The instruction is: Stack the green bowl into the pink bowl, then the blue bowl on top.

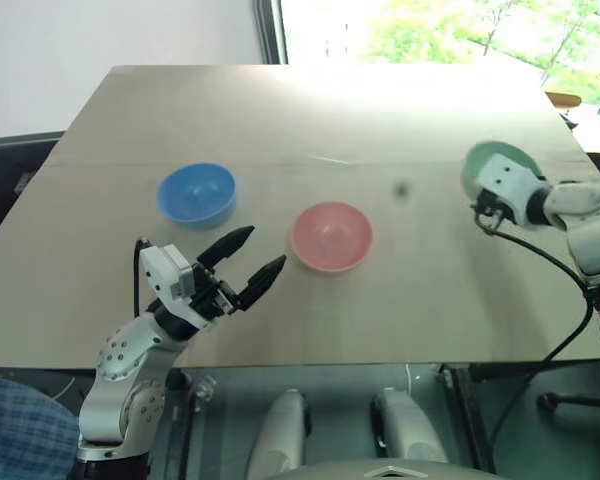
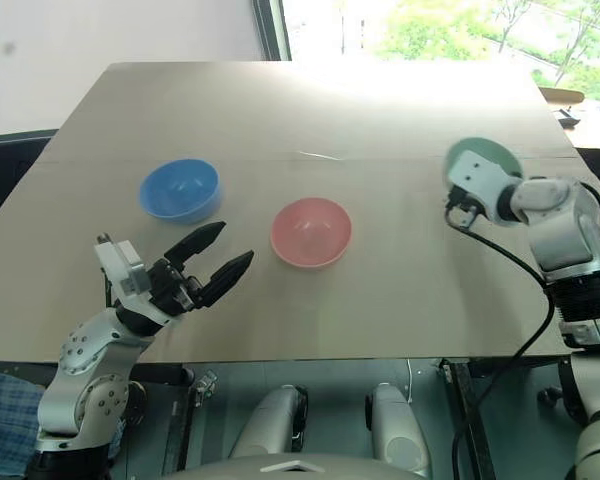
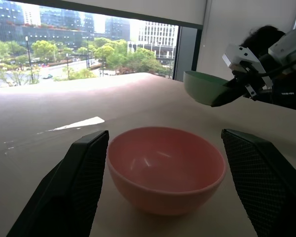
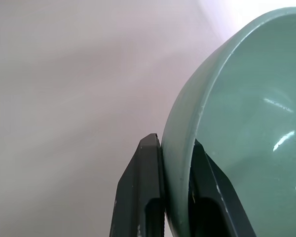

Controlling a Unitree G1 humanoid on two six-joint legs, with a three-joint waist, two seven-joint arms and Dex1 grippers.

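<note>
My right gripper (image 4: 173, 142) is shut on the rim of the green bowl (image 1: 492, 160), one finger inside and one outside. It holds the bowl tilted above the table's right side. The pink bowl (image 1: 331, 236) stands upright and empty mid-table, and the left wrist view has it close up between my left fingers (image 3: 84, 173). The blue bowl (image 1: 196, 193) sits upright to the pink bowl's left. My left gripper (image 1: 266, 248) hovers open near the front edge, pointing at the pink bowl, with nothing in it.
The tan table (image 1: 310, 110) runs back to a bright window. Its front edge (image 1: 310, 362) lies just below my left gripper. A black cable (image 1: 565, 290) hangs from my right arm past the table's right corner. A small dark spot (image 1: 401, 188) marks my left eye's lens.
</note>
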